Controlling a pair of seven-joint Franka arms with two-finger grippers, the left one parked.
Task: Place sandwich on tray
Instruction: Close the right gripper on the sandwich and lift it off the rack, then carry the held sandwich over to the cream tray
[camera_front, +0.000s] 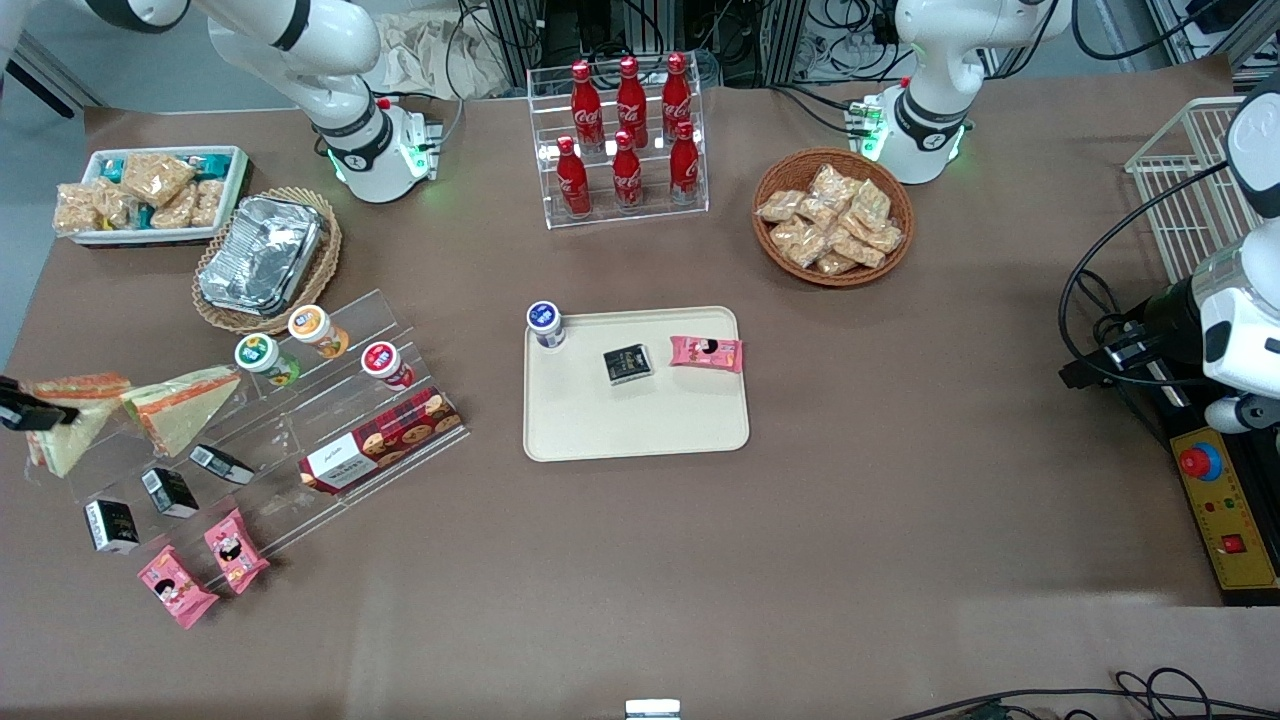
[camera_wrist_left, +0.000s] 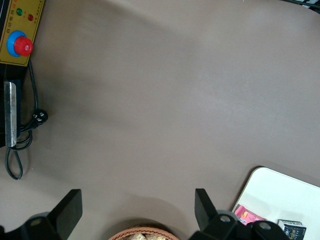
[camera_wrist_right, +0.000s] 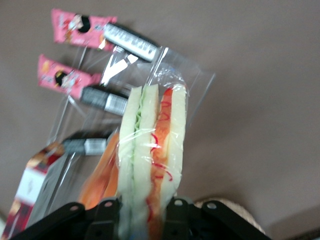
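My right gripper (camera_front: 40, 417) is at the working arm's end of the table, shut on a wrapped triangular sandwich (camera_front: 72, 432) at the end of the clear display rack (camera_front: 300, 420). In the right wrist view the sandwich (camera_wrist_right: 152, 145) stands edge-on between the gripper's (camera_wrist_right: 141, 216) two black fingers (camera_wrist_right: 176, 215), showing white bread, green and red filling. The second sandwich (camera_front: 182, 402) lies beside it on the rack and also shows in the wrist view (camera_wrist_right: 99, 172). The cream tray (camera_front: 640, 425) lies mid-table, holding a blue-lidded cup (camera_front: 545, 323), a black pack (camera_front: 627, 363) and a pink pack (camera_front: 706, 352).
The rack also carries cups (camera_front: 318, 330), a biscuit box (camera_front: 380, 452), black packs (camera_front: 165, 490) and pink packs (camera_front: 235, 550). A foil container in a basket (camera_front: 262, 255), a snack bin (camera_front: 150, 190), a cola rack (camera_front: 625, 140) and a snack basket (camera_front: 832, 217) stand farther back.
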